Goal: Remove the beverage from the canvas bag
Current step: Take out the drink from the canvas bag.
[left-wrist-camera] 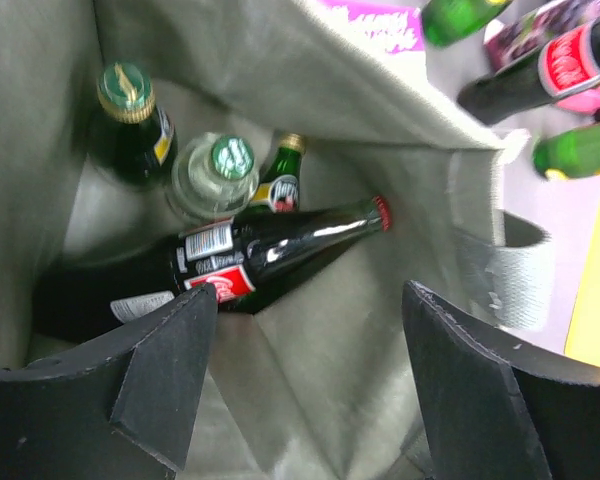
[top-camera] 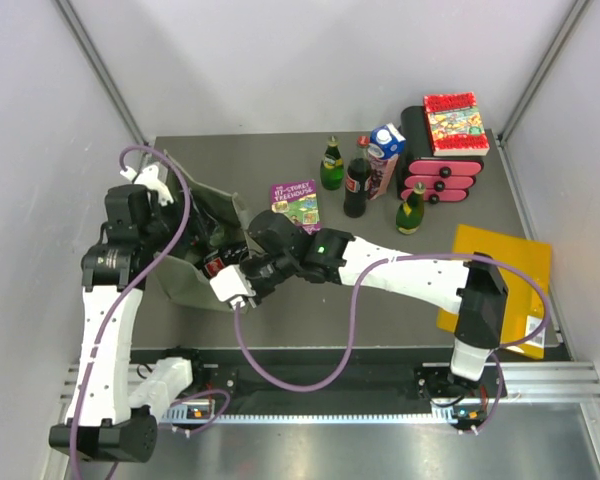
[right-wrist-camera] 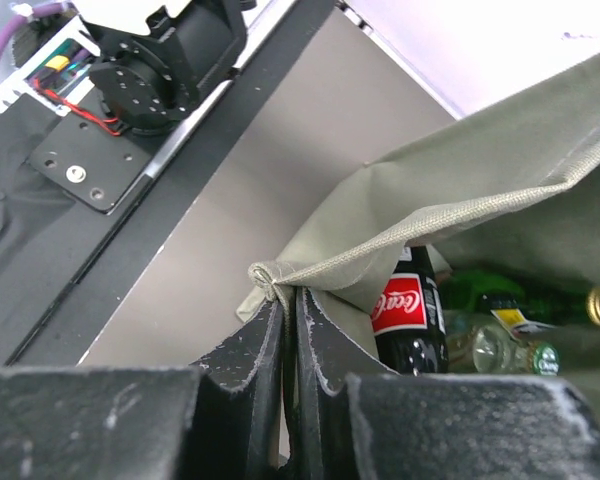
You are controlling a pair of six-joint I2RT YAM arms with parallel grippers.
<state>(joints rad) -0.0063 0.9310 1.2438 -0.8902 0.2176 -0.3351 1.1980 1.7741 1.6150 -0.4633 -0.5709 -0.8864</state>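
Pinching the canvas bag [right-wrist-camera: 500,150] by its rim in my closed right gripper [right-wrist-camera: 288,305], mouth held wide | left gripper [left-wrist-camera: 310,300], jaws spread and empty, hangs nearest over the opening | cola bottle [left-wrist-camera: 270,250] lies on its side below, long axis running finger to finger, so a wrist turn looks needed | other bottles [left-wrist-camera: 215,175] crowd one side, cloth walls close.

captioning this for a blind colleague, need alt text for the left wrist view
Looking down into the open canvas bag, a cola bottle with a red label lies on its side beside a clear bottle with a green cap and two green bottles with gold caps. The left gripper hangs open above them, its black fingers at the bottom edge.
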